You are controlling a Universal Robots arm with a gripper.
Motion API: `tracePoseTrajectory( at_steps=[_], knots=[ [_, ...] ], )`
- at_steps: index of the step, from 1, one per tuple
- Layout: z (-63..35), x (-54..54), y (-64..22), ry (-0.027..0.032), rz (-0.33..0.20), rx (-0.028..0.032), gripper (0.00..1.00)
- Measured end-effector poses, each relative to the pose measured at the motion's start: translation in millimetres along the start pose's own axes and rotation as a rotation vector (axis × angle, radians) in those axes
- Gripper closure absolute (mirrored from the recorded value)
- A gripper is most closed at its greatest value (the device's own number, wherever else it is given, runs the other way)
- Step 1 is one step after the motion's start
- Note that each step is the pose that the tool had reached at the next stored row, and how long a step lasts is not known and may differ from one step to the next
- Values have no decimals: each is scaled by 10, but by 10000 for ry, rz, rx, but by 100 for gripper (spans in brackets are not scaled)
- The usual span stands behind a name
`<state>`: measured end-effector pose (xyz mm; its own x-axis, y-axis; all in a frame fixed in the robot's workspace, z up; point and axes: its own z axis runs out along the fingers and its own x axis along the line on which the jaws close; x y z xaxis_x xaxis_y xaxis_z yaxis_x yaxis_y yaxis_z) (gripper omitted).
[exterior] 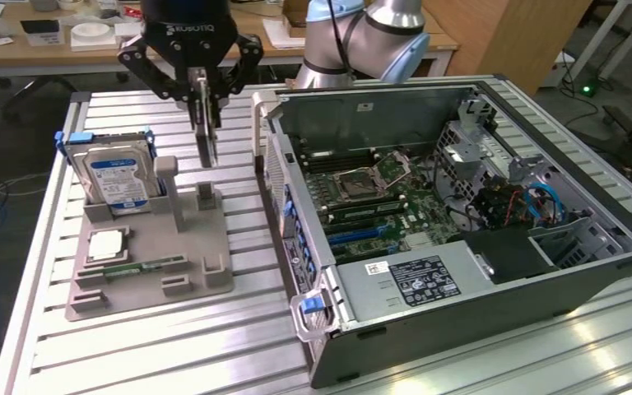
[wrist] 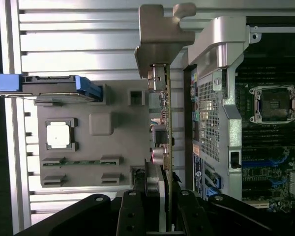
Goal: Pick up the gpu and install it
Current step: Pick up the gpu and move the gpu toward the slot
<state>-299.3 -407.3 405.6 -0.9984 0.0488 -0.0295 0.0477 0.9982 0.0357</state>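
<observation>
The gpu (exterior: 205, 127) hangs edge-on in the air above the grey parts holder (exterior: 190, 276), just beside the open computer case (exterior: 579, 247) on the exterior view's left. My gripper (exterior: 204, 89) is shut on its upper edge. In the wrist view the gpu (wrist: 165, 115) runs away from my gripper (wrist: 162, 189) as a thin card. Its silvery bracket (wrist: 160, 42) is at the far end, next to the case's rear panel (wrist: 209, 113).
The holder also carries a hard drive with a blue label (exterior: 118, 177), a CPU (exterior: 108, 244) and a green memory stick (exterior: 146, 267). Inside the case the motherboard (exterior: 382, 193) lies exposed. Everything rests on a slatted metal table (exterior: 184, 346).
</observation>
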Motion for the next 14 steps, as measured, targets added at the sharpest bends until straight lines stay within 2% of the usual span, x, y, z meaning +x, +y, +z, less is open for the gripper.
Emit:
tracePoseTrajectory(
  at_steps=[14],
  knots=[
    [13,-396,19,0,0,0,72]
  ],
)
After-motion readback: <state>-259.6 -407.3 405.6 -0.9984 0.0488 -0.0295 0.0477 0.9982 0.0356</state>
